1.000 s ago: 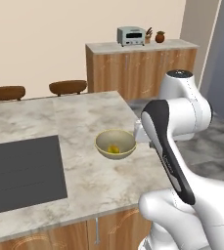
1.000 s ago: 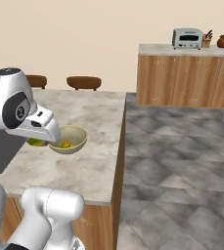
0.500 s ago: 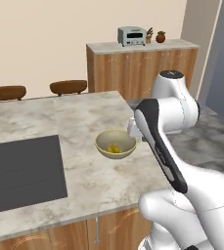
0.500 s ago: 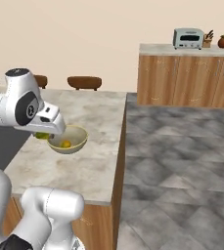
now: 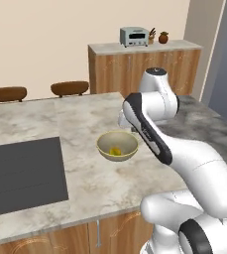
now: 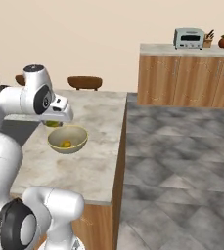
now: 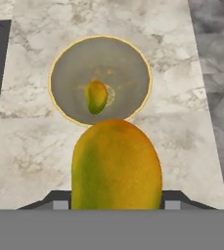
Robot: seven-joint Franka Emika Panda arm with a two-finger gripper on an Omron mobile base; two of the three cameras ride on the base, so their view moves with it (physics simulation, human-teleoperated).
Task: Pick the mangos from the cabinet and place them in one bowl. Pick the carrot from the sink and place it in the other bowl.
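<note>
A pale tan bowl point(image 5: 117, 145) point(image 6: 68, 139) point(image 7: 100, 80) stands on the marble island near its right edge. One small yellow-green mango point(image 7: 96, 96) point(image 5: 115, 151) point(image 6: 65, 144) lies in its middle. My gripper point(image 7: 115, 202) point(image 6: 53, 123) is shut on a second mango point(image 7: 115, 163), which hangs above the counter just beside the bowl's near rim. In the left base view my own forearm hides the hand. The cabinet, sink, carrot and the other bowl are out of view.
A flat black cooktop point(image 5: 21, 173) is set into the island left of the bowl. The island's right edge point(image 6: 121, 141) drops to grey tiled floor. Three brown stools point(image 5: 69, 88) stand behind it. A toaster point(image 5: 134, 35) sits on the far wooden counter.
The arm has swung with the held mango toward the bowl and now hangs closer to its rim. The bowl and the mango inside it have not moved.
</note>
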